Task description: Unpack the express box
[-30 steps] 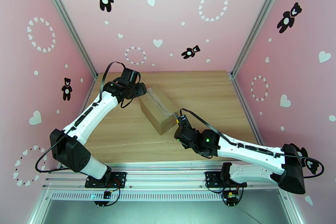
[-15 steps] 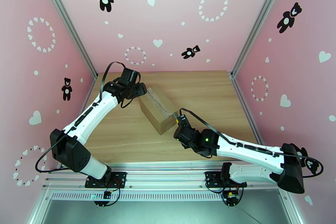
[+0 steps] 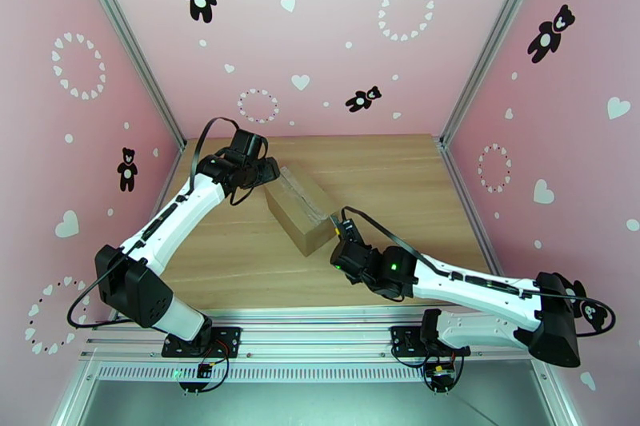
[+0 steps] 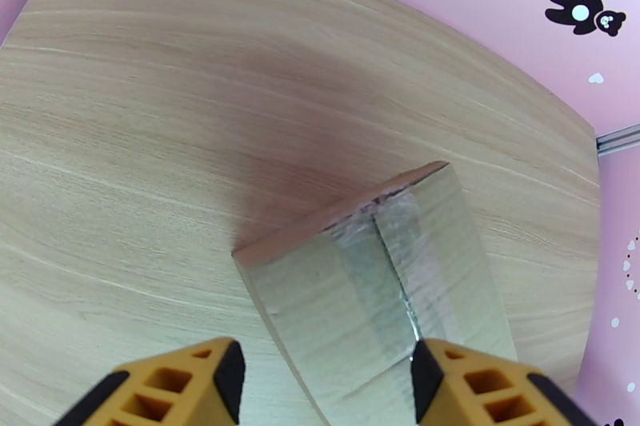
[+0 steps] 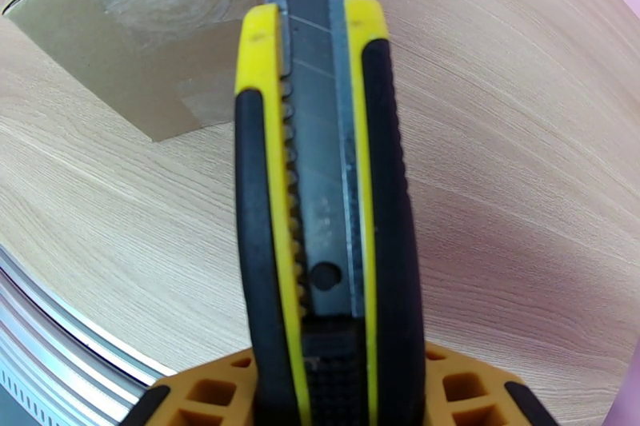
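The step in hand looks like slitting the tape: the box sits shut near the middle of the worktop, its seam unbroken as far as shows. The right pincer is clamped on a yellow-and-black knife, whose bared blade points at the box's near-right end, close to it; whether it touches I cannot tell. The left pincer is wide apart and holds nothing, poised over the far-left end with a finger toward each side. The box's long axis runs aslant, from far-left to near-right, and the taped seam follows it, top face up. Next, I judge, the left should steady the box while the blade meets the seam shallowly and draws along that axis, deep enough for tape, not contents.
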Controlling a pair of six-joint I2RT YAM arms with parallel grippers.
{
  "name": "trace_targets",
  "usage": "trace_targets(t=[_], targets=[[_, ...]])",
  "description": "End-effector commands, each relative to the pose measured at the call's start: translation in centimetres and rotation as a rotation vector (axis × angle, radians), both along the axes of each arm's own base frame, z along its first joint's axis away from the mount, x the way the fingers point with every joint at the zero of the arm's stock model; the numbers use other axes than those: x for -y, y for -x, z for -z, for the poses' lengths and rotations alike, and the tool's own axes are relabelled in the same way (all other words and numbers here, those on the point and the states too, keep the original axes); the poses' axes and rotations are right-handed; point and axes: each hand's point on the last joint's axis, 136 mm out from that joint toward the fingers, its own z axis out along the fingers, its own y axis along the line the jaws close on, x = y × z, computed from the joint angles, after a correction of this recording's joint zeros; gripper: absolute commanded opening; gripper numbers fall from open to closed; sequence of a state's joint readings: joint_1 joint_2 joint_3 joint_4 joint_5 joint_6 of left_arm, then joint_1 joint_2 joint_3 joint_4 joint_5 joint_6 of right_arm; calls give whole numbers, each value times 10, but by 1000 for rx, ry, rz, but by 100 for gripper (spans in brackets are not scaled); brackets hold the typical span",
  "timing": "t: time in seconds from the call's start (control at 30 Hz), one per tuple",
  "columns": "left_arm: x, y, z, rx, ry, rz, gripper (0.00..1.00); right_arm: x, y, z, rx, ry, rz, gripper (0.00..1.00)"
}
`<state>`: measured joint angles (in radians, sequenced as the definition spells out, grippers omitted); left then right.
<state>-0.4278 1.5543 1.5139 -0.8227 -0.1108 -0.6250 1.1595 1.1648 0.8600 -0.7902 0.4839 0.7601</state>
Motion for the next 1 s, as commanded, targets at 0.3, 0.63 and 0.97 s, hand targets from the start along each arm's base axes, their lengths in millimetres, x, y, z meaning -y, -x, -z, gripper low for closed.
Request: trace_targets(t=[0.3, 0.63, 0.97], targets=[[3, -2, -1, 2, 20, 0, 61, 1, -1, -9, 18, 8, 11, 0], [3, -2, 0, 0, 19, 0, 62, 2, -2, -12, 31, 5, 16, 0], [3, -2, -1, 3, 20, -1, 62, -2, -4, -14, 38, -3, 10, 0]])
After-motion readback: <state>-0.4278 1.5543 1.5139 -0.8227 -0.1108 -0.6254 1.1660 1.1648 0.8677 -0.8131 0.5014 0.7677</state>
